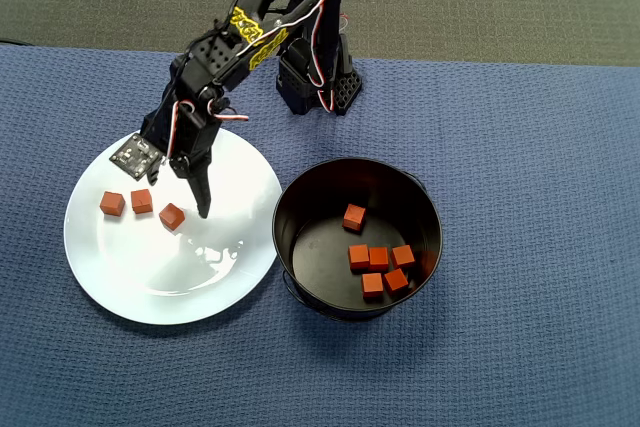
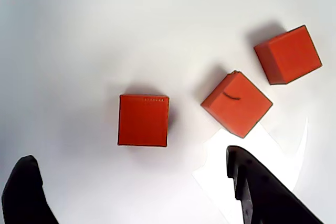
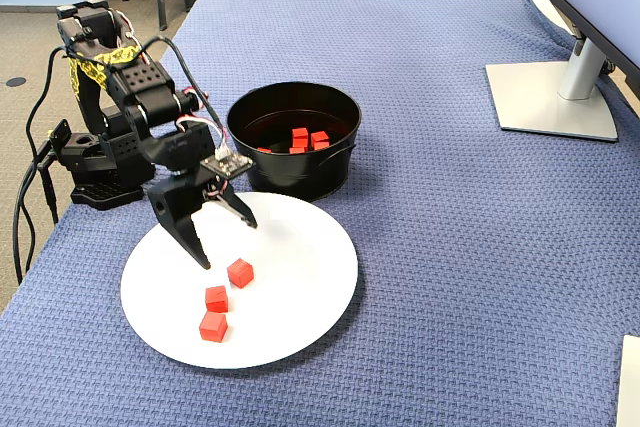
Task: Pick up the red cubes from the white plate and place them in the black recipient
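overhead: three cubes (image 1: pixel 141 204) sit on the plate (image 1: pixel 150 282), six more inside the pot (image 1: pixel 300 202) just right of it; arm (image 1: pixel 215 57) reaches over the plate.
wrist: jaws apart, empty, above the plate; nearest cube (image 2: pixel 143 120) lies between the fingers (image 2: pixel 262 192).
fixed: gripper (image 3: pixel 226 239) hangs over the plate, beside the three cubes; blue-cloth counter (image 3: pixel 450 227).

The arm reaches forward and bends down at the wrist; its end effector (image 3: pixel 228 240) hangs spread apart, holding nothing.
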Robot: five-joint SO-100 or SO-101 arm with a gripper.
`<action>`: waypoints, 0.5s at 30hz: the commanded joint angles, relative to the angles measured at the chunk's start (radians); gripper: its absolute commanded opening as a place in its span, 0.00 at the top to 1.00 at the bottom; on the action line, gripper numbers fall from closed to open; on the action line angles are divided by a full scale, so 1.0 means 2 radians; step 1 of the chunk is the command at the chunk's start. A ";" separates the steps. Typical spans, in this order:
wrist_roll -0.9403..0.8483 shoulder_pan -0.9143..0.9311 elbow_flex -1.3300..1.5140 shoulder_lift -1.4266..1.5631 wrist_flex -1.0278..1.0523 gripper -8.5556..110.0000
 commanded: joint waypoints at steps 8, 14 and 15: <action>0.006 0.004 0.019 -0.033 -0.084 0.60; 0.010 0.000 0.039 -0.038 -0.101 0.61; 0.010 -0.001 0.041 -0.038 -0.101 0.61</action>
